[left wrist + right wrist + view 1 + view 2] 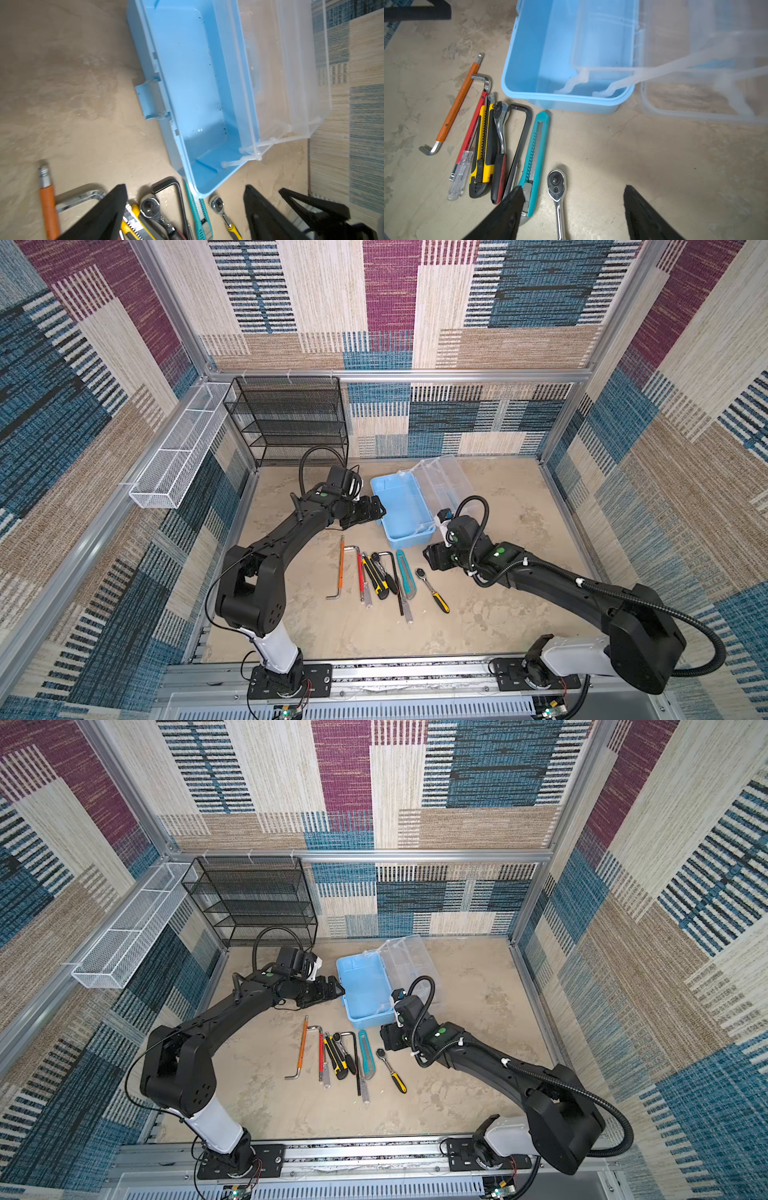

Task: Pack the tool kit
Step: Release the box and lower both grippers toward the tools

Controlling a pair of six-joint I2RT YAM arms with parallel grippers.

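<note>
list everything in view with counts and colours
case: one, light blue, open, no tools inside, table's far half
lid: one, clear, beside case
hex keys: three, orange-sleeved, red-sleeved, black, in row before case
utility knives: two, yellow-black, teal, same row
ratchets: two, red-black handle, yellow-black handle, same row
screwdrivers: two, clear handles, same row
rack: one, black mesh, far left
basket: one, white mesh, left wall
table: one, beige
left gripper: black, open, at case's left side
right gripper: black, open, over yellow-handled ratchet
</note>
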